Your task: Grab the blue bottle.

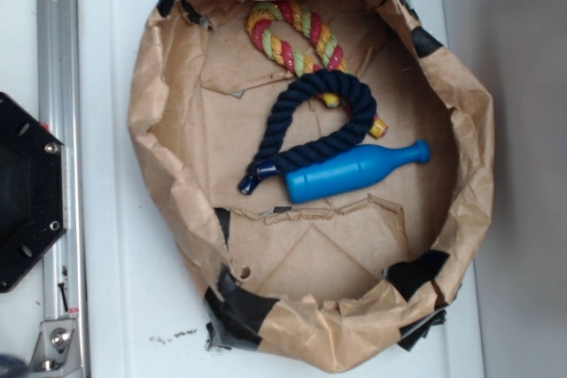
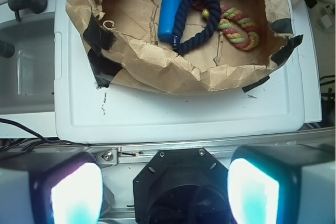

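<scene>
**Approach not begun: bottle untouched in paper bowl**

White tabletop [image 1: 133,289], with crumpled brown paper bowl [image 1: 168,174] taped in black at the rim. Inside: blue bottle [image 1: 354,173] lying flat on its side, cap pointing right in the exterior view, thick end touching the tip of the navy rope loop [image 1: 319,121]. Striped rope [image 1: 297,37] farther back, clear of the bottle body. Gripper [image 2: 165,192] in wrist view well short of the bowl, over the black base [image 2: 178,182]; fingers [image 2: 252,192] spread wide apart, nothing between them.

Judged best: travel over the near rim high enough not to snag paper, descend onto the mid-body, away from the rope end. Fingers set across the cylinder, not along it. Smooth plastic likely to roll or slip, so squarely centred close. Avoid pinching rope together with bottle.
</scene>
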You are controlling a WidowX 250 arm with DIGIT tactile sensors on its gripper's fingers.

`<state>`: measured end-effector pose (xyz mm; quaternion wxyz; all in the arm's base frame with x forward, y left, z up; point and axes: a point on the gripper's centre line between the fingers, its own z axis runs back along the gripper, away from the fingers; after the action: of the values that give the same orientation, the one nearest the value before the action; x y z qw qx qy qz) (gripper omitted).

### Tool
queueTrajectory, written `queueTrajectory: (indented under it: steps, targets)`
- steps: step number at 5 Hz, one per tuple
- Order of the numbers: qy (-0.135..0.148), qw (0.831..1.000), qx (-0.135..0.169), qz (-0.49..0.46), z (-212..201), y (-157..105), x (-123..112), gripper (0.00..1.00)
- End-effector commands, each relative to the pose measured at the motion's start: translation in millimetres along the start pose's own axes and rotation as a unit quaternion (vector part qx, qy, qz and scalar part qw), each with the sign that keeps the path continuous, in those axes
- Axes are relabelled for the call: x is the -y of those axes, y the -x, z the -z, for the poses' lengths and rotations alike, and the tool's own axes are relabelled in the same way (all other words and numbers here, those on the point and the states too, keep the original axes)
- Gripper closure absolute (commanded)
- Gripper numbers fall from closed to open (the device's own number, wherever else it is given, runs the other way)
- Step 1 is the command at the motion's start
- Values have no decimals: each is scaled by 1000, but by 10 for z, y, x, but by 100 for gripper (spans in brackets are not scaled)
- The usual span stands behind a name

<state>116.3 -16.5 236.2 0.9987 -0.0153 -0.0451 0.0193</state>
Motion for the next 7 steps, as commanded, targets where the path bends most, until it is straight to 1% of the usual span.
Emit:
queueTrajectory:
  steps: [1,2,3,4,5,6,7]
  targets:
    - [0,1000,0,0,0,0,0,0]
    - [-46,997,42,50,411,-417,-86,0]
    - [16,993,86,79,697,-831,-87,0]
    - [17,988,116,99,926,-1222,-129,0]
    - [26,982,120,142,1264,-1586,-140,0]
    - [26,977,106,181,1607,-1774,-168,0]
    - [34,975,93,200,1845,-1878,-161,0]
